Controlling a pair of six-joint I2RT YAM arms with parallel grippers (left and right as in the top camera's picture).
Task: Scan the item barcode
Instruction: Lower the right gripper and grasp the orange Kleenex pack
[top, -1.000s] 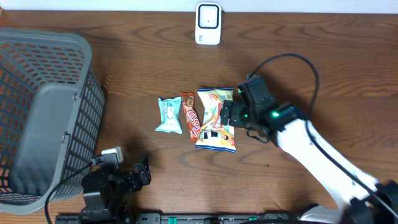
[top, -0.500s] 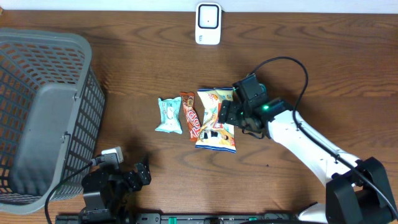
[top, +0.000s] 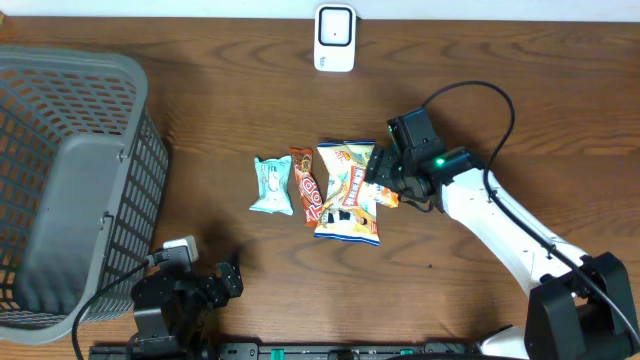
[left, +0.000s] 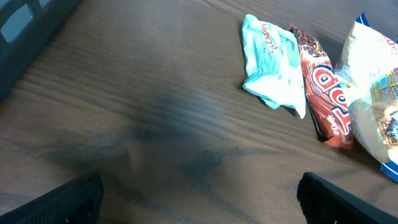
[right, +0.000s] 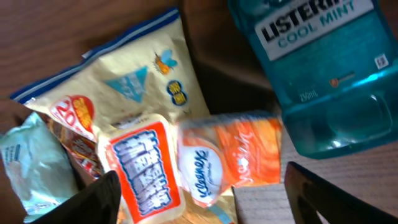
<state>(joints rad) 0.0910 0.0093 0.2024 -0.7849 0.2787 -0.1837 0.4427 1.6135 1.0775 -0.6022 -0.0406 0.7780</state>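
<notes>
Grey basket (top: 135, 190) sits apart; left fingers (left: 348, 199) gape empty, right fingers (right: 93, 202) straddle orange packet (right: 230, 158), grip unclear.

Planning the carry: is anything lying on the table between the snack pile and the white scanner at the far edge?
Nothing visible does. From overhead, only bare table lies between the snack pile and the scanner. The right pincer hangs over the pile's right side.

The black left arm (top: 175, 295) sits folded low at the near edge of the brown wooden surface (top: 230, 100). The left end effector (left: 199, 186) hovers just above the wood, fingers spread wide. The white right arm (top: 500, 225) stretches diagonally toward the surface's middle with its wrist tipped down. The right end effector (right: 202, 177) has its fingers apart.
</notes>
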